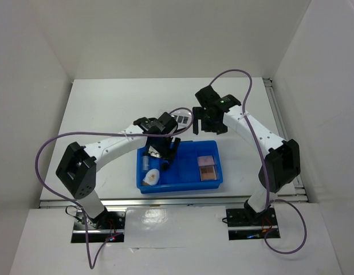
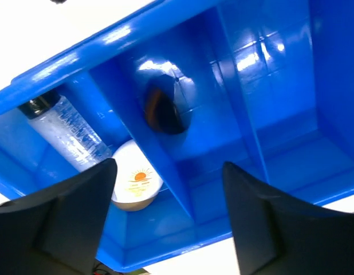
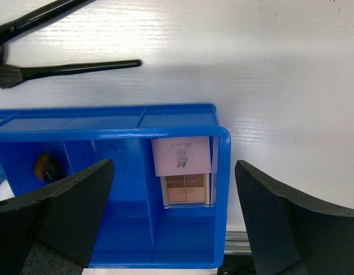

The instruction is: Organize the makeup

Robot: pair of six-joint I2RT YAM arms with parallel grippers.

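- Currently L tool (image 2: 169,166) hangs wide & empty over the tray (image 2: 280,143), so the brush head (image 2: 165,109) lies free in its mid slot.
- Vial (image 2: 68,134) + oval (image 2: 137,180) sit just beside each other at the tray's left end, a divider keeping them off the brush head.
- Squares (image 3: 183,172) overlap in the right-end slot.
- R tool (image 3: 174,165) wide, empty, above the tray; brushes (image 3: 79,67) on the desk (image 3: 280,57) behind it are prob. its next pick.
- Palette (image 1: 181,118) on desk, not yet sorted.
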